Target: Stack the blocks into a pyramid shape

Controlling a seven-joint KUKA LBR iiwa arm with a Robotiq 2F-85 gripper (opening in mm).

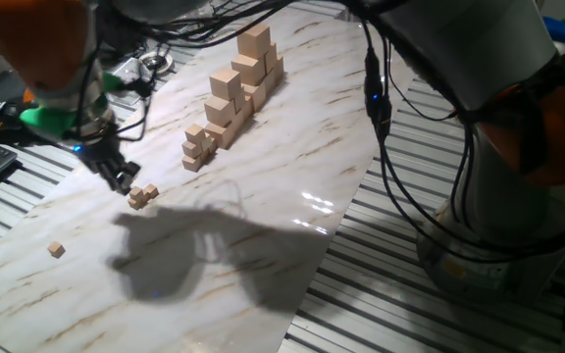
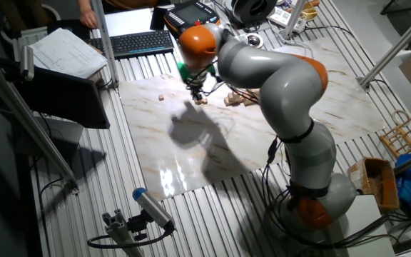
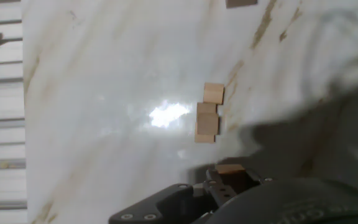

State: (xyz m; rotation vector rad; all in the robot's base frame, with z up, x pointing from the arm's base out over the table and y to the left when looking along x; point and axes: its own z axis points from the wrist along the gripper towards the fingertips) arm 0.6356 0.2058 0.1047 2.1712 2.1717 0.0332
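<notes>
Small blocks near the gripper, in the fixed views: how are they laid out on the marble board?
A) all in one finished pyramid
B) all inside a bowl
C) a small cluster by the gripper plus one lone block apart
C: a small cluster sits by the gripper, and one lone block lies apart on the marble board.

The blocks (image 1: 142,195) look like plain matt light wood; the marble-patterned sheet (image 1: 292,157) beneath them is smooth and glossy, throwing back lamp glare; the desk (image 1: 518,324) is ribbed bare metal; the claw (image 1: 121,175) looks like black matt plastic or metal.
</notes>
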